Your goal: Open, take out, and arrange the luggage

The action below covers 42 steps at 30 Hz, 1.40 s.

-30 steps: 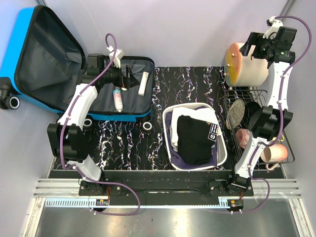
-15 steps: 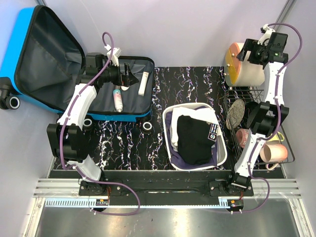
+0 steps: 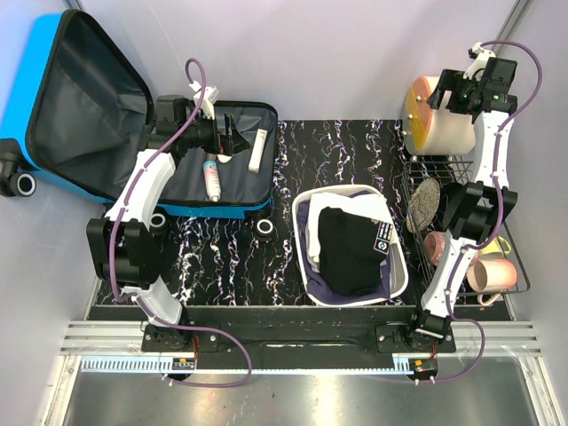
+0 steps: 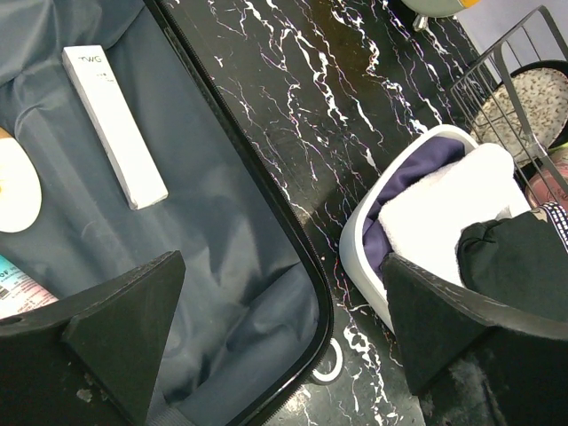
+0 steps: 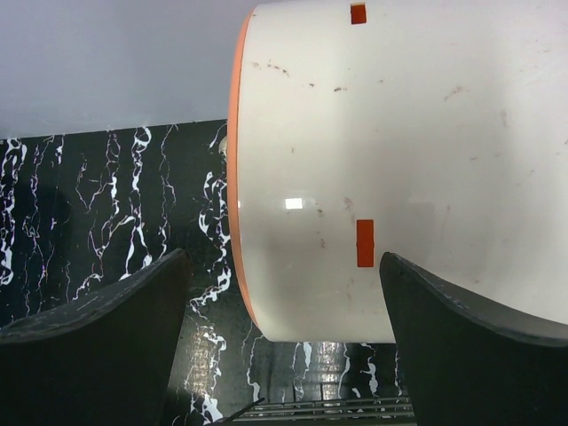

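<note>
The blue luggage (image 3: pixel 35 80) lies open at the back left, lid leaning up, grey lining (image 3: pixel 186 177) showing. In its lower half lie a long white box (image 3: pixel 257 149), a pink-and-white bottle (image 3: pixel 211 179) and a small white oval piece (image 3: pixel 224 157). My left gripper (image 3: pixel 232 142) is open and empty above that half, between the bottle and the box. The left wrist view shows the box (image 4: pixel 114 124), the lining (image 4: pixel 222 266) and my open gripper (image 4: pixel 284 337). My right gripper (image 3: pixel 448 89) is open beside a cream cylinder with an orange rim (image 3: pixel 444 124), which fills the right wrist view (image 5: pixel 399 169).
A white basin (image 3: pixel 401 266) with white, purple and black clothes (image 3: pixel 351 248) stands in the middle of the black marbled mat (image 3: pixel 222 257). A wire rack (image 3: pixel 515 284) at the right holds pink cups (image 3: pixel 493 275) and a speckled plate (image 3: pixel 424 202). Suitcase wheels (image 3: pixel 264 229) stick out.
My right arm has moved a little to the left by the cream cylinder. My left arm has barely moved.
</note>
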Each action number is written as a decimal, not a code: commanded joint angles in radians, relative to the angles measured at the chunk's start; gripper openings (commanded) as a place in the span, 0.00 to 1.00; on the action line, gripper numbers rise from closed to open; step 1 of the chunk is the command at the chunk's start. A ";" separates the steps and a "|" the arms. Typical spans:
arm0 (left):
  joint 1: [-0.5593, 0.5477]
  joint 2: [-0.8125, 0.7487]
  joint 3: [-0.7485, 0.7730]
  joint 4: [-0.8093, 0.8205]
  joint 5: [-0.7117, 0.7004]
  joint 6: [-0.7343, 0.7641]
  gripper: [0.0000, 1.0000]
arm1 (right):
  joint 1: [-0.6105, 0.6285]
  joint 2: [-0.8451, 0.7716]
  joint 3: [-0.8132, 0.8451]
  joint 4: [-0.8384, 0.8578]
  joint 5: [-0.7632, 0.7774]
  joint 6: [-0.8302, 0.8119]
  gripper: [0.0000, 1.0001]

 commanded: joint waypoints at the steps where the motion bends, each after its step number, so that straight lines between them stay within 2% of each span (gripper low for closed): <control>1: 0.005 0.007 0.052 0.041 0.020 -0.001 0.99 | 0.006 0.018 0.047 0.024 -0.024 0.011 0.97; 9: 0.007 0.007 0.038 0.033 0.017 0.010 0.99 | 0.026 0.019 0.039 0.037 -0.050 0.026 0.96; 18: 0.010 -0.002 0.030 0.033 0.010 0.011 0.99 | 0.045 0.030 0.047 0.037 -0.013 -0.007 0.96; 28: 0.013 0.007 0.042 0.031 0.006 0.013 0.99 | 0.092 0.033 0.024 0.014 0.146 -0.141 0.97; 33: 0.013 0.010 0.044 0.030 -0.002 0.013 0.99 | 0.112 0.025 -0.001 0.014 0.201 -0.201 0.93; 37: 0.013 0.011 0.048 0.018 -0.017 0.023 0.99 | 0.118 0.024 0.002 0.014 0.209 -0.214 0.83; 38: 0.013 0.013 0.050 0.014 -0.019 0.030 0.99 | 0.120 0.022 0.005 0.014 0.206 -0.214 0.74; 42: 0.013 0.013 0.058 0.002 -0.006 0.048 0.99 | 0.124 0.013 0.010 0.018 0.162 -0.207 0.58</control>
